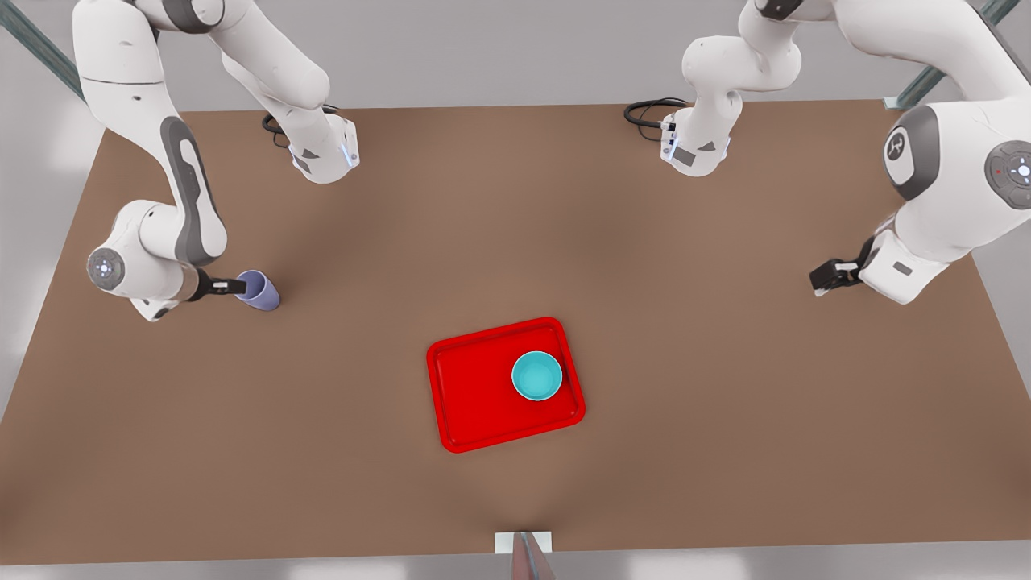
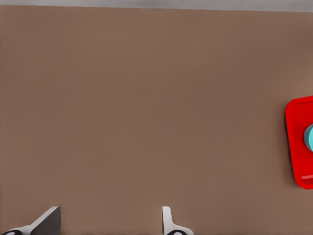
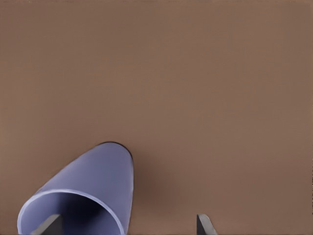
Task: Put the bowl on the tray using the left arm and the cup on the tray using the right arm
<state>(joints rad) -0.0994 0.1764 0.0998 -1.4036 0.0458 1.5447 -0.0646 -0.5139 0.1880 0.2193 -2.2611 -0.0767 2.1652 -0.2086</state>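
Bowl (image 1: 537, 375) already sits on the red tray (image 1: 475, 403), toward the corner on the front view's right; cup (image 1: 259, 290) is well apart on the brown surface (image 1: 515, 242), over at the front view's left. Right arm's jaws (image 1: 239, 285) straddle the cup's rim: in the right wrist view one finger (image 3: 49, 226) is inside the mouth, the other (image 3: 205, 226) outside w/ a clear gap, so jaws look open, nothing gripped yet. Cup appears tilted relative to the jaws. Left arm's jaws (image 1: 823, 278) wait off at the front view's right, spread wide, empty, tray edge (image 2: 299, 147) seen beyond. Risks, as judged: a one-wall pinch on a smooth tapered cup could slip or swing it during the carry; closing off-centre may tip it; set-down near the bowl could knock it.
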